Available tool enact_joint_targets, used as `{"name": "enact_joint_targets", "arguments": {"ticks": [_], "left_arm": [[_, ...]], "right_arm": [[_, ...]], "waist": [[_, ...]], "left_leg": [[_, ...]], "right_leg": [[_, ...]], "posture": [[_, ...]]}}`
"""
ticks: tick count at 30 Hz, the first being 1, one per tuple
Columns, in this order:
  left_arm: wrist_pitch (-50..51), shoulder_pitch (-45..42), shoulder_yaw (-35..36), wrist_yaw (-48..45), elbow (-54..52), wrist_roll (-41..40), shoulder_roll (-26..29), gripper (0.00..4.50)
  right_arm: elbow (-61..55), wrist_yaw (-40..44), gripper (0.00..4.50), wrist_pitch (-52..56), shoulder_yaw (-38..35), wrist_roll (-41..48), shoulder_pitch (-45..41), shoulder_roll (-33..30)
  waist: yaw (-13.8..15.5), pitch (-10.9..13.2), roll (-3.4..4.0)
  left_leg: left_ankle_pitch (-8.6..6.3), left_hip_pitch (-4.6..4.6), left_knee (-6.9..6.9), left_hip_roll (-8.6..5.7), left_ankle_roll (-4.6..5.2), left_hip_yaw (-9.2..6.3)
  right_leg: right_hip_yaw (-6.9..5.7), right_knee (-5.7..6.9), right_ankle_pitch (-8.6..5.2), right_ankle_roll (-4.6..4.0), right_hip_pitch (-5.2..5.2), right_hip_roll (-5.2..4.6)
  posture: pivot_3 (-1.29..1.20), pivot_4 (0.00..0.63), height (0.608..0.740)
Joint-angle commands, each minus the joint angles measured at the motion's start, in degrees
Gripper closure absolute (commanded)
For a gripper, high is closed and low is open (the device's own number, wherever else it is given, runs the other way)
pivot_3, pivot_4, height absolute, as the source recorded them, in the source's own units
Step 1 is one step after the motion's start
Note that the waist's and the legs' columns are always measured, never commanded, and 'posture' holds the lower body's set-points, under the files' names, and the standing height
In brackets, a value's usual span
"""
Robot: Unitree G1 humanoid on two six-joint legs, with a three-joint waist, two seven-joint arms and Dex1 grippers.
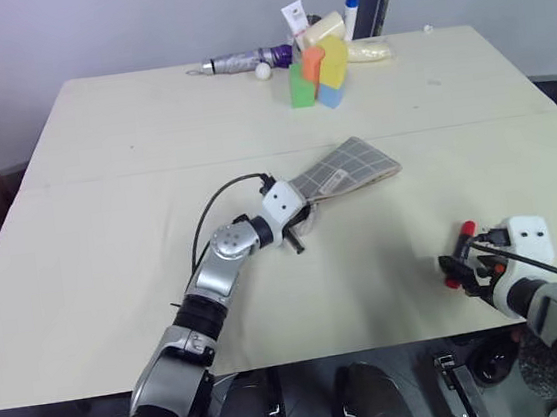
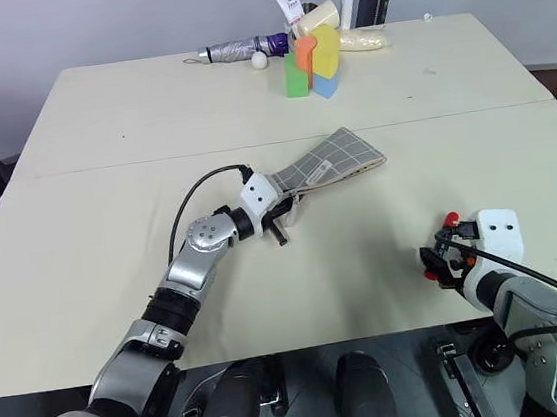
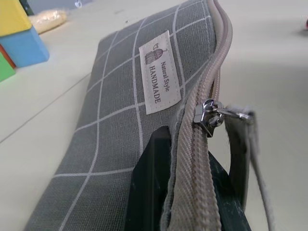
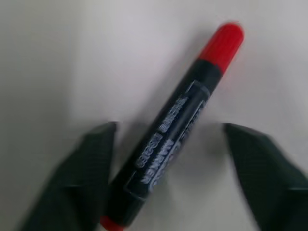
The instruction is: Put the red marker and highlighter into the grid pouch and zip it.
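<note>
The grid pouch is mid-table, its near end held up, grey with white lines and a white label. My left gripper is shut on the pouch's near end, its black fingers pinching the fabric by the zipper. The metal pull sits just past them. The red marker, a black barrel with a red cap, lies near the table's front right edge. My right gripper straddles it, fingers apart on either side, not closed on it. The highlighter is out of view.
At the table's back stand coloured foam blocks, a folded umbrella, a small white ball and some tubes and bottles. The table's front edge runs close below the right gripper.
</note>
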Motion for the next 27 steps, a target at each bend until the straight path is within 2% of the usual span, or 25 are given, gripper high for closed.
{"name": "enact_joint_targets", "arguments": {"ticks": [1, 3, 4, 9, 12, 16, 21, 27], "left_arm": [[-1.35, -0.27, 0.52, 0.28, -1.32, -0.21, 0.04, 4.50], [-1.26, -0.06, 0.82, 0.56, -1.61, -0.29, 0.26, 4.50], [-1.20, 0.05, 0.92, 0.62, -1.74, -0.33, 0.36, 4.50], [-0.95, 0.41, 1.22, 0.22, -2.61, -0.81, 0.95, 4.50], [-0.73, 0.66, 1.26, -0.08, -3.39, -1.09, 1.23, 4.50], [-0.13, 1.36, 1.15, -0.33, -5.15, -1.45, 1.34, 4.50], [0.66, 2.68, 0.83, -0.84, -7.66, -1.85, 1.94, 4.50], [1.43, 3.80, 0.52, -1.56, -9.68, -1.82, 2.82, 4.50]], "right_arm": [[0.33, -0.79, 2.91, -0.51, 1.28, -0.21, -1.02, -1.19], [1.10, -0.36, 3.94, -1.61, 2.64, -0.63, -1.90, -4.16], [0.86, 0.88, 4.21, -3.24, 4.56, -0.81, -1.73, -7.20], [-0.99, 9.90, 4.21, -17.37, 13.18, -2.71, -0.50, -23.98], [0.44, 13.53, 4.21, -22.70, 14.70, -2.96, -1.94, -29.41], [3.48, 14.68, 4.21, -26.41, 18.22, -4.66, -3.84, -32.93], [7.66, 14.53, 4.21, -29.25, 23.32, -6.74, -8.00, -33.28], [10.46, 15.07, 4.21, -31.07, 25.67, -8.36, -10.64, -33.24]], "waist": [[-0.03, 0.00, 0.00], [-0.08, 0.00, 0.00], [-0.07, 0.00, 0.00], [-0.11, 0.03, -0.01], [-0.08, 0.07, -0.06], [0.07, 0.09, -0.10], [-0.05, 0.09, -0.09], [0.00, 0.09, -0.09]], "left_leg": [[0.00, -0.01, 0.00, 0.00, 0.00, 0.00], [0.00, -0.01, -0.01, 0.00, 0.01, 0.00], [0.00, -0.01, -0.01, -0.01, 0.01, 0.01], [-0.01, -0.01, -0.01, -0.01, 0.02, -0.02], [-0.01, -0.01, -0.02, 0.00, 0.02, -0.03], [0.00, -0.01, -0.01, -0.01, 0.02, -0.04], [0.00, -0.01, 0.02, -0.03, 0.02, -0.02], [0.00, -0.02, 0.02, -0.04, 0.02, -0.02]], "right_leg": [[0.00, 0.00, 0.00, 0.00, -0.01, 0.01], [0.00, 0.00, 0.00, 0.00, -0.01, 0.01], [0.00, 0.00, 0.00, 0.00, -0.01, 0.01], [-0.01, -0.02, 0.00, 0.00, 0.00, 0.04], [-0.01, -0.02, -0.01, 0.01, 0.00, 0.07], [-0.02, -0.03, 0.00, 0.02, 0.03, 0.05], [-0.01, -0.03, 0.01, 0.04, 0.02, 0.02], [-0.01, -0.03, 0.01, 0.04, 0.03, 0.01]], "posture": [[0.00, 0.150, 0.740], [0.00, 0.150, 0.740], [0.00, 0.150, 0.740], [0.00, 0.150, 0.740], [0.00, 0.150, 0.740], [0.00, 0.150, 0.740], [0.00, 0.150, 0.740], [0.00, 0.150, 0.740]]}}
